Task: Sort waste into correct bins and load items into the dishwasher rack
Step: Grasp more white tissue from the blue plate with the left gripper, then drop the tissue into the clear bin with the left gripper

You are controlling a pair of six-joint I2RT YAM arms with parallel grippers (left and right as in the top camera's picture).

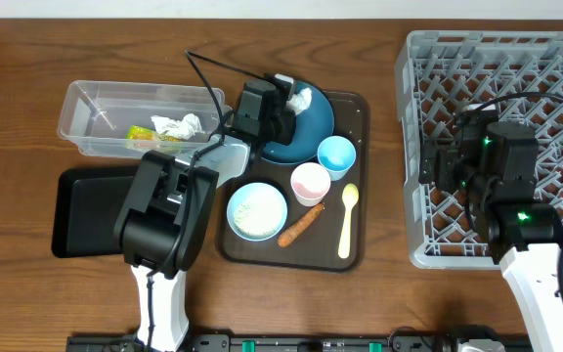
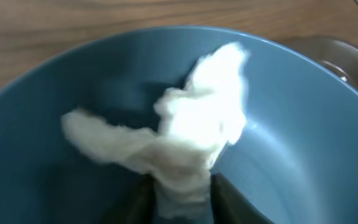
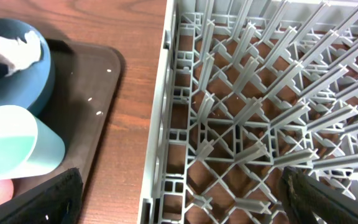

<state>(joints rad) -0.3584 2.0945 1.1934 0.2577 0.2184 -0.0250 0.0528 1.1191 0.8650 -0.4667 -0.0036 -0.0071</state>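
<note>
My left gripper (image 2: 180, 193) is shut on a crumpled white tissue (image 2: 179, 134) over the dark blue plate (image 2: 303, 124); the overhead view shows the tissue (image 1: 302, 99) on the plate (image 1: 313, 125) at the back of the brown tray. The clear tub (image 1: 96, 108) holds another tissue (image 1: 177, 125) and a yellow-green wrapper (image 1: 142, 134). The black tray (image 1: 81, 210) lies in front of it. The orange stick (image 1: 300, 226), the white-and-blue bowl (image 1: 257, 210) with rice, the blue cup (image 1: 336, 154), the pink cup (image 1: 310, 182) and the spoon (image 1: 347, 220) sit on the brown tray. My right gripper (image 3: 179, 193) is open over the grey rack's (image 1: 418, 147) left edge.
The brown serving tray (image 1: 355, 256) lies between the bins and the rack; loose white grains dot it in the right wrist view (image 3: 98, 99). The left arm's body covers part of the black tray. The rack (image 3: 253, 112) is empty where visible.
</note>
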